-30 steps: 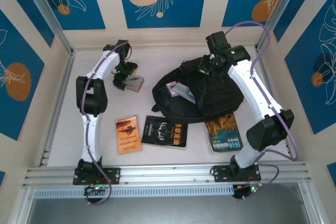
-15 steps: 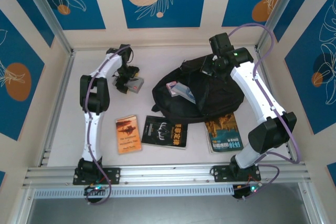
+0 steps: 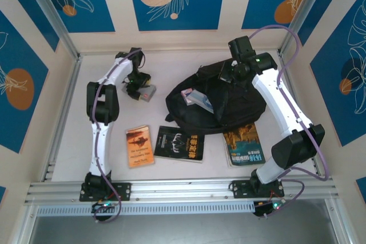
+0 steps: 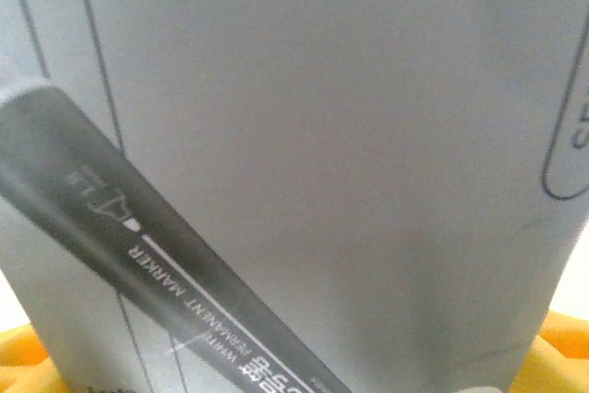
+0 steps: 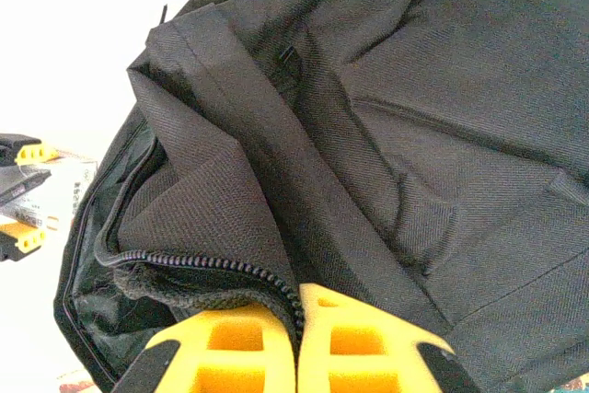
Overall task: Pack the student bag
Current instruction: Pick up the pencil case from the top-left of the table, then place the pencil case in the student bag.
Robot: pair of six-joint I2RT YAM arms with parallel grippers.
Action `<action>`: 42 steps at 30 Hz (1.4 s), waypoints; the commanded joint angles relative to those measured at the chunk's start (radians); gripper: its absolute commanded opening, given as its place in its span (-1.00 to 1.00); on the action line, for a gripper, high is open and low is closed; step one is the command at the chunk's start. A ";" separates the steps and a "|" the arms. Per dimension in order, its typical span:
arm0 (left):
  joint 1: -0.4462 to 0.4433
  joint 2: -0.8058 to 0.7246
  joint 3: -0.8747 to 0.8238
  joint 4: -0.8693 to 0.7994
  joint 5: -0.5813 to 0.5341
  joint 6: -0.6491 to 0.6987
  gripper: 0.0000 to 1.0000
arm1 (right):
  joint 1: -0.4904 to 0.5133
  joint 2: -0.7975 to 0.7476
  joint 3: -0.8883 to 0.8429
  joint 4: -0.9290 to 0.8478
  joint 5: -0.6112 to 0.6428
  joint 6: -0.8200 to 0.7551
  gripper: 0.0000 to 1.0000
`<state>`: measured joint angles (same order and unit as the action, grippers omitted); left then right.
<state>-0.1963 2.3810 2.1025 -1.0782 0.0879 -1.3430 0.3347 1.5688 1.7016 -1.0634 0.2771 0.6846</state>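
Top external view: the student bag (image 3: 229, 110), by far the biggest thing on the table, lies right of centre with its mouth gaping toward the left, a pale book (image 3: 197, 100) lying in the opening. 3 more books sit along the near edge: an orange book (image 3: 139, 146), a black book (image 3: 179, 143), and a blue book (image 3: 242, 142) tucked partly under the bag. Smaller again, a grey marker box (image 3: 147, 91) lies just left of the bag, its long axis running roughly left to right.

The right gripper (image 3: 227, 74) sits at the bag's far rim; in the right wrist view its yellow pads (image 5: 354, 342) are pinched together on the zipper edge, holding the mouth up.

The left gripper (image 3: 139, 86) is down over the marker box, and its fingers (image 4: 566, 352) stand wide on either side of it; whether they already press it I cannot tell.

Judged from this, the move turns on the bag's mouth lying to the right of the left fingers, near the box, so the left arm is the nearer carrier.
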 commanded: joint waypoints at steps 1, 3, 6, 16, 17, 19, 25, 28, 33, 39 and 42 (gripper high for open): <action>0.000 -0.133 -0.009 -0.048 0.060 -0.007 0.61 | 0.016 -0.044 0.052 -0.035 0.007 -0.044 -1.00; -0.011 -0.186 -0.042 -0.045 0.073 0.038 0.62 | 0.023 -0.050 0.062 -0.041 0.008 -0.059 -1.00; -0.038 -0.300 -0.124 -0.011 0.083 0.115 0.56 | 0.028 -0.064 0.068 -0.045 0.012 -0.074 -1.00; -0.264 -0.678 -0.375 0.130 0.133 0.390 0.46 | 0.026 -0.088 0.084 -0.043 -0.036 -0.050 -1.00; -0.286 -0.707 -0.404 0.161 0.150 0.408 0.46 | 0.026 -0.091 0.083 -0.032 -0.046 -0.044 -1.00; -0.321 -0.745 -0.451 0.225 0.186 0.431 0.44 | 0.025 -0.092 0.092 -0.020 -0.060 -0.029 -1.00; -0.387 -0.732 -0.523 0.361 0.315 0.405 0.33 | 0.008 -0.051 0.156 -0.030 -0.110 0.029 -1.00; -0.420 -0.715 -0.539 0.461 0.372 0.398 0.30 | 0.005 -0.036 0.175 -0.023 -0.129 0.057 -1.00; -0.448 -0.619 -0.456 0.431 0.396 0.406 0.30 | 0.006 -0.015 0.192 -0.009 -0.165 0.113 -1.00; -0.489 -0.552 -0.395 0.415 0.416 0.437 0.27 | 0.006 -0.013 0.187 0.006 -0.180 0.169 -1.00; -0.505 -0.536 -0.404 0.406 0.422 0.434 0.27 | 0.003 -0.013 0.191 0.012 -0.182 0.195 -1.00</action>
<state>-0.6788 1.8420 1.6642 -0.6704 0.4709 -0.9386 0.3443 1.5658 1.8511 -1.0889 0.1364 0.8207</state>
